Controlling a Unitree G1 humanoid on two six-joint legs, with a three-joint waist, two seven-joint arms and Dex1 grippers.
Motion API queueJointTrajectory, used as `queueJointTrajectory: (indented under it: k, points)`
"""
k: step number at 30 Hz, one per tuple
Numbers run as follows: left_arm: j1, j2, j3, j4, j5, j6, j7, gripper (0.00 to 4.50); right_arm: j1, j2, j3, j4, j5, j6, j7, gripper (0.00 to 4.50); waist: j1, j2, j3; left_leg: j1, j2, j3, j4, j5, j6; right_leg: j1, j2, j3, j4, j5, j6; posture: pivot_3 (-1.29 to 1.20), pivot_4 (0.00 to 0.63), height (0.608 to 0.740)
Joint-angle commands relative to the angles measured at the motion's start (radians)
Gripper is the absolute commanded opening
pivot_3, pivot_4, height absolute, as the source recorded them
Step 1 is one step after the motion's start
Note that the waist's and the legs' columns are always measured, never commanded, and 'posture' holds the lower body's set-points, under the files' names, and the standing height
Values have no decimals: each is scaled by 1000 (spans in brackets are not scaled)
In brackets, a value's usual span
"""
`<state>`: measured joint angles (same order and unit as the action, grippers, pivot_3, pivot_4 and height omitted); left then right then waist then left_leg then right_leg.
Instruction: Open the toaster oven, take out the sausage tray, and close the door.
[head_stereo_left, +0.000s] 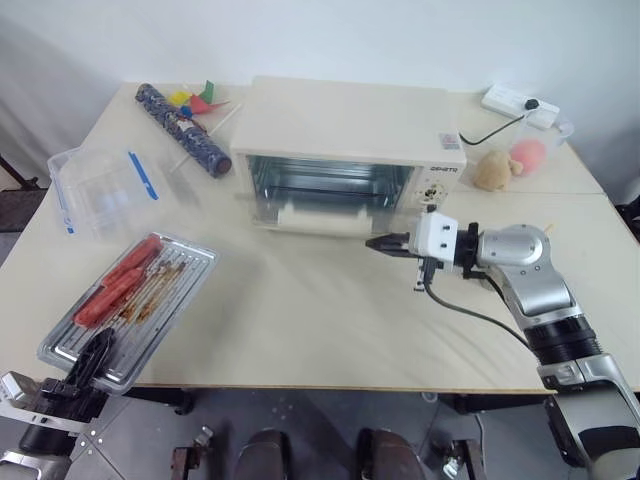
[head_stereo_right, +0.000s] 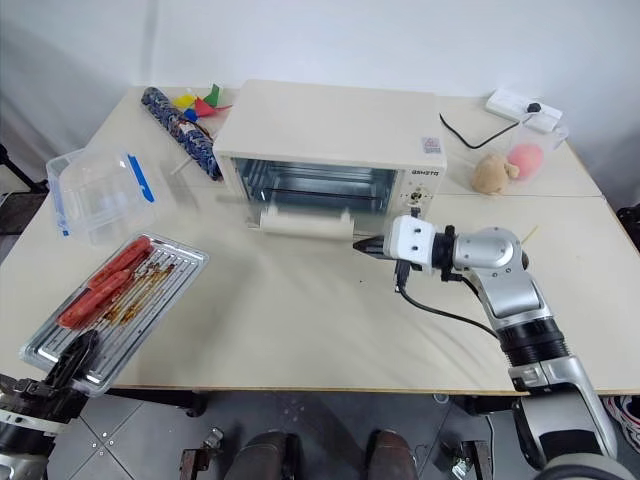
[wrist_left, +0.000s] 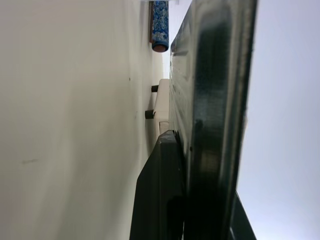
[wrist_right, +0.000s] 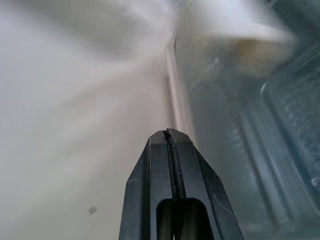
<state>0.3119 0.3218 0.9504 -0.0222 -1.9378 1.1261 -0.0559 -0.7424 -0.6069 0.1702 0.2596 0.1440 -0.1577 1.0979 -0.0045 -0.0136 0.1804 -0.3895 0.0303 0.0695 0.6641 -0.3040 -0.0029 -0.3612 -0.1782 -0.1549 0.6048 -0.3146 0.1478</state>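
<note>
The cream toaster oven (head_stereo_left: 350, 120) stands at the back middle of the table. Its glass door (head_stereo_left: 325, 190) hangs part-way open and blurred, with the white bar handle (head_stereo_left: 320, 216) low in front. My right gripper (head_stereo_left: 385, 243) is shut and empty, its tips just off the handle's right end; in the right wrist view the shut gripper (wrist_right: 170, 136) points along the door's glass. The silver sausage tray (head_stereo_left: 170, 300), carrying red sausages (head_stereo_left: 120, 280), lies at the front left of the table. My left gripper (head_stereo_left: 95, 352) is shut on the tray's near rim (wrist_left: 210, 100).
A clear plastic box with blue clips (head_stereo_left: 100, 190) sits behind the tray. A blue patterned roll (head_stereo_left: 185, 130) and a colourful paper toy (head_stereo_left: 200, 100) lie at the back left. A power strip (head_stereo_left: 520, 103), a plush toy (head_stereo_left: 492, 168) and a pink object (head_stereo_left: 528, 153) sit at the back right.
</note>
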Motion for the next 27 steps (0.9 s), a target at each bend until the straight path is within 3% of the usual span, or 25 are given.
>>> queueJointTrajectory:
  k: [1, 7, 13, 18, 25, 27]
  points:
    - [7, 47, -20, 7, -34, 33, -32, 0, -82, 11, -48, 23, 22, 52, -25, 8, 1, 0, 0, 0, 0, 0, 0, 0, 0, 0, 0, 0, 0, 0, 0, 0, 150, 740]
    - [-7, 170, -116, 43, -34, 93, -70, 0, -160, 47, -62, 69, 18, 107, -52, 8, -4, 1, 0, 0, 0, 1, 0, 0, 0, -1, 0, 1, 1, 0, 0, 0, 150, 740]
    - [-96, 277, -182, 50, -34, 123, -98, 0, -148, 43, -67, -37, 46, 222, -50, 8, -12, 1, 1, -1, 0, 3, 0, 0, 0, -6, 0, 4, 7, 0, 0, 0, 150, 740]
    - [-198, 337, -272, 50, -34, 149, -112, 0, -63, -23, -67, -283, 153, 446, 16, 8, -9, 1, 1, -3, 0, 5, -2, 0, -1, -12, 0, 7, 9, 0, 0, 0, 150, 740]
    - [-359, 383, -454, 134, -34, 209, -135, 0, 111, -130, -94, -503, 236, 532, 84, 8, 2, 1, 1, -2, 0, 11, -5, 0, 0, -14, 1, 11, 7, 0, 1, 0, 150, 740]
    - [-410, 394, -507, 167, -34, 220, -133, 0, 164, -141, -123, -538, 290, 533, 115, 364, 0, 1, 1, -1, 0, 12, -5, 0, 0, -14, 1, 12, 7, 0, 1, 0, 150, 740]
